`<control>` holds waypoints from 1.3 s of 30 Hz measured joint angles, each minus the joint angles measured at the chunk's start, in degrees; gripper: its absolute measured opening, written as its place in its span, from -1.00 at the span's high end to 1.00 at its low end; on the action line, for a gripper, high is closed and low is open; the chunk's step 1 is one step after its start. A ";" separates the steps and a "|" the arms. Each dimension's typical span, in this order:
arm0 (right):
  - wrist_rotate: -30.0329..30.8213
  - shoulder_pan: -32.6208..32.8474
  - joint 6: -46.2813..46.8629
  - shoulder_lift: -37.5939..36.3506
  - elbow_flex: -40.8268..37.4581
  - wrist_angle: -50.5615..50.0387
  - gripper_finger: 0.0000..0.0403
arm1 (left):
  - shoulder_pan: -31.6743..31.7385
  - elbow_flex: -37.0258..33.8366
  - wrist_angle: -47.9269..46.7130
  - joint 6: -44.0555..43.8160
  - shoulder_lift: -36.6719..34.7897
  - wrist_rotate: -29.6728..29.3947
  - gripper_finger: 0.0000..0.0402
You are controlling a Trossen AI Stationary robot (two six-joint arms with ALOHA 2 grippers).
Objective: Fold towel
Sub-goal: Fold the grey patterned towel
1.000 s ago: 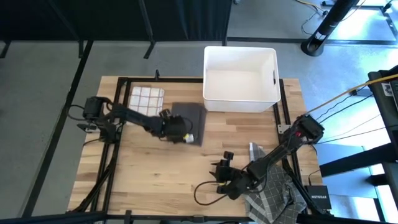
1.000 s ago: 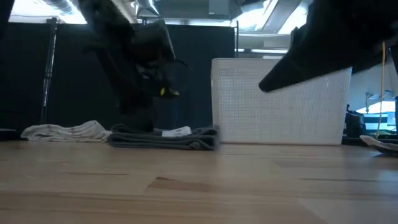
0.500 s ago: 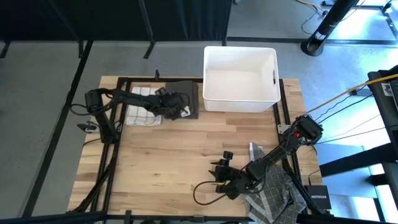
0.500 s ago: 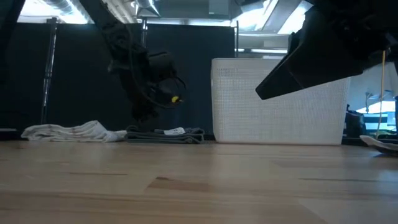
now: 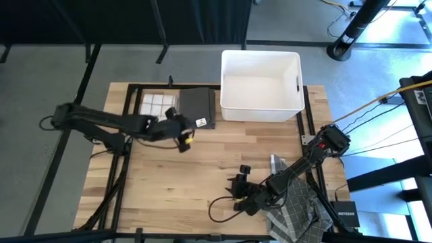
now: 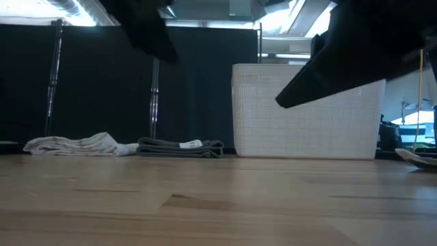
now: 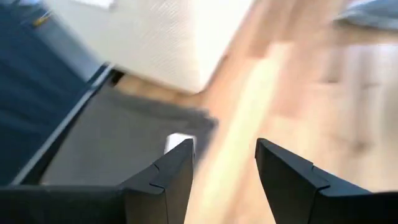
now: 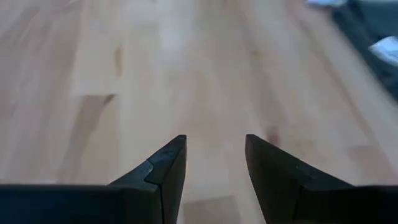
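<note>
Step in hand looks like the gap between towels: the dark grey folded towel [image 5: 198,106] lies flat at the far edge of the surface [image 5: 202,169], just beside the white bin [image 5: 260,84], with a white checked folded towel [image 5: 156,104] just beside it on the other side. Left tool [image 5: 181,131] hangs over bare wood near the grey towel, not touching it, fingers apart and holding nothing; the left wrist view shows the grey towel and its white label [image 7: 177,142] past the spread fingers. Right tool [image 5: 241,192] sits low over the near part of the surface, fingers apart and empty, bare wood ahead of it and the grey towel at the upper right in the right wrist view. An unfolded grey patterned towel [image 5: 293,206] lies crumpled at the near right corner, under the right arm, partly off the edge. My read is two towels done and the third next: the next move calls for a reach to that crumpled towel, a grip on a corner or edge, and a drag to open wood so it can be spread flat. Count: three towels (two folded, one not), one bin, two arms. In the low view the two folded towels lie side by side by the bin.
</note>
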 joint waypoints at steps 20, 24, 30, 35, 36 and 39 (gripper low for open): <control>-30.53 0.18 55.59 -8.22 3.53 -61.28 -0.02 | -13.67 0.00 -13.27 -11.73 -1.68 6.64 0.17; -32.91 0.14 59.06 -8.21 -0.23 -59.16 -0.02 | -13.72 0.00 -12.95 -11.84 -1.70 6.66 0.17; -36.48 0.13 62.66 -8.19 -5.73 -53.64 -0.03 | -13.18 0.00 -12.96 -11.87 -1.70 6.64 0.17; -36.59 0.14 61.81 -8.56 -8.72 -46.78 0.00 | -13.18 0.00 -12.93 -11.87 -1.70 6.64 0.17; -36.23 0.14 61.76 -8.52 -8.65 -46.43 0.04 | -13.18 0.00 -12.96 -11.87 -1.70 6.64 0.17; -34.43 0.16 60.66 -8.41 -8.36 -45.84 0.23 | -13.16 0.00 -12.97 -11.87 -1.70 6.64 0.17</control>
